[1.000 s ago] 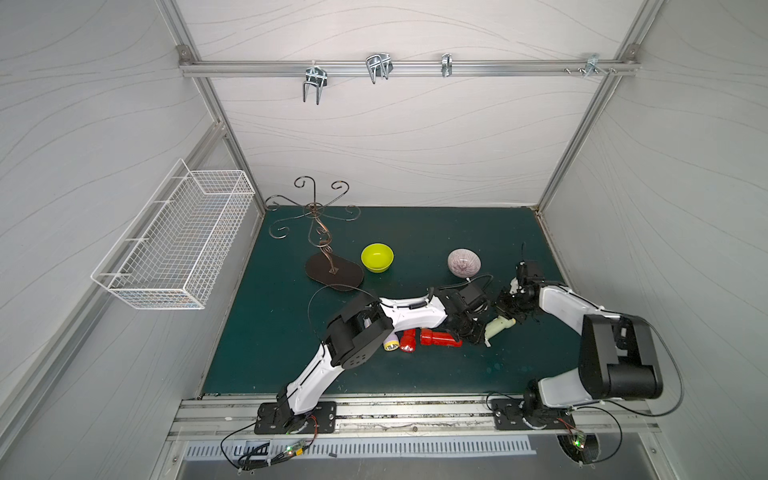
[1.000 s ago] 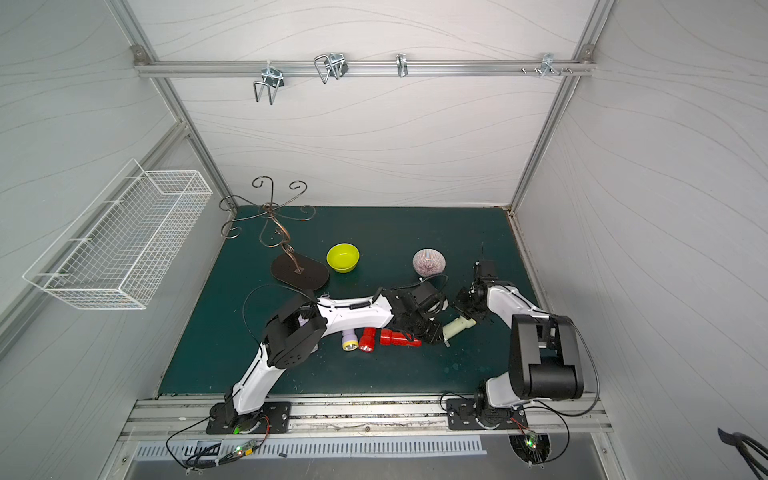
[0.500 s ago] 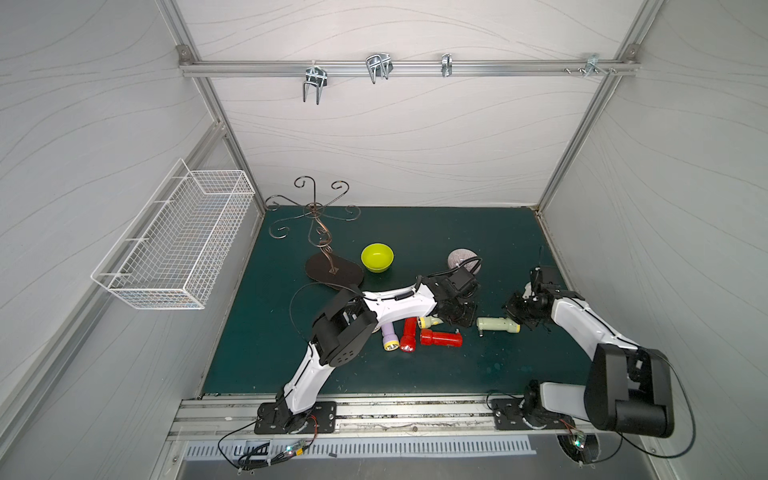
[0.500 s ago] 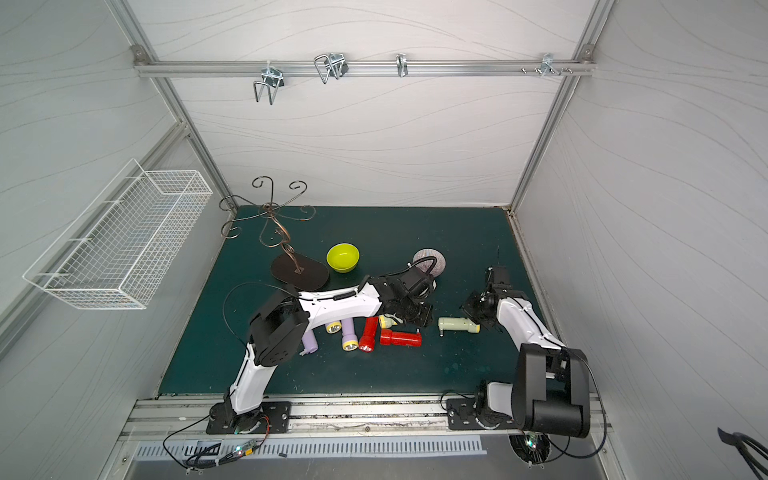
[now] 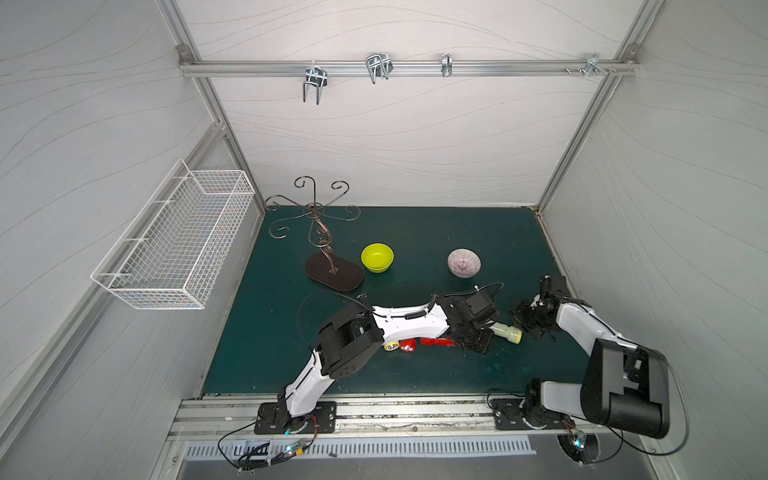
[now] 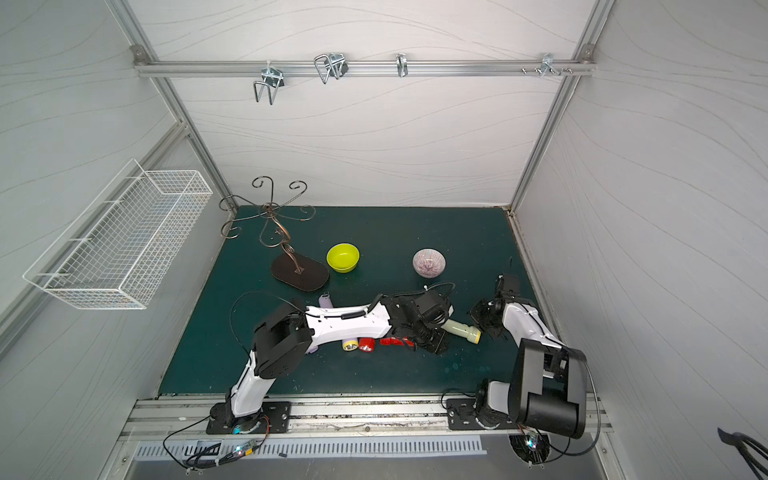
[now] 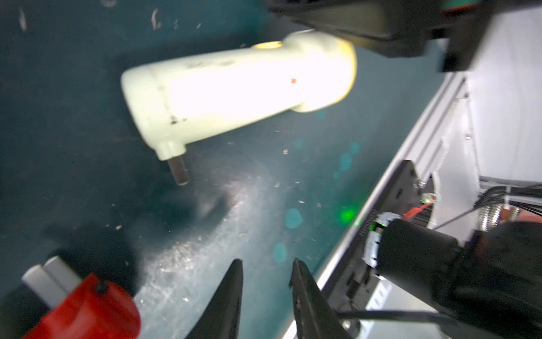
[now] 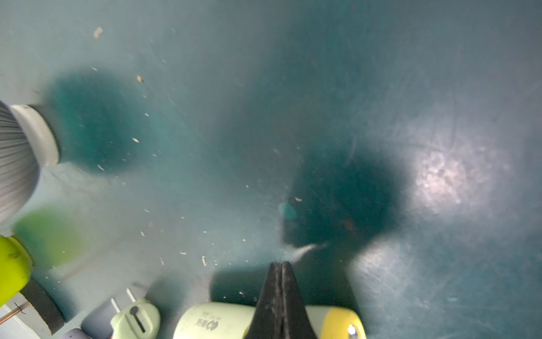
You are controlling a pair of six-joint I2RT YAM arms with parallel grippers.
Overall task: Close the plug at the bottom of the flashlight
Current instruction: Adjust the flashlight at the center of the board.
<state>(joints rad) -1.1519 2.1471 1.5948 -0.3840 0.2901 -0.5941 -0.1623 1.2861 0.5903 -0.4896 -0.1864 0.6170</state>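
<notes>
The pale green flashlight (image 5: 505, 332) lies on its side on the green worktop (image 5: 266, 340), between the two arms. Its yellow-rimmed head points toward the right pincer (image 8: 280, 264) and its tail toward the left pincer (image 7: 267, 261). In the left wrist view a metal prong of the plug (image 7: 177, 170) sticks out from the tail end, so the plug is not folded in (only one prong shows).

The left pincer hangs low over the worktop just beside the tail. Its two fingers are parted by a narrow gap with bare mat showing between them, and it has hold of nothing. The right pincer has its fingers pressed flat together and is empty. Its tips sit over the flashlight's barrel near the head, though the right wrist view is too blurred to tell whether they touch it.

A red flashlight (image 5: 436, 341) lies beside the left forearm, with its own grey prongs (image 7: 50, 281) out. Farther back stand a yellow-green bowl (image 5: 377, 257) and a ribbed bowl (image 5: 464, 262), both well apart from the pale green flashlight.
</notes>
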